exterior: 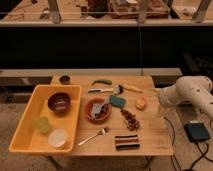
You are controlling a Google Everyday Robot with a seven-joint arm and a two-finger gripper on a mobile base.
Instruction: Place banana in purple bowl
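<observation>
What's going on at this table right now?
The robot arm's end effector is at the right edge, as seen here, of the wooden table. It is not touching the banana, which lies near the table's far side. The purple bowl sits in the yellow tray at the opposite end. The banana has not been picked up yet.

No writing, label, brand, number or sign can be read anywhere: not on the yellow tub at the left of the frame, not on the wooden table, not on the dark striped block at lower middle, not on the black box on the floor at lower right. The gripper, at the tip of the white arm at the right of the frame by the table's right edge, bears no readable mark either
</observation>
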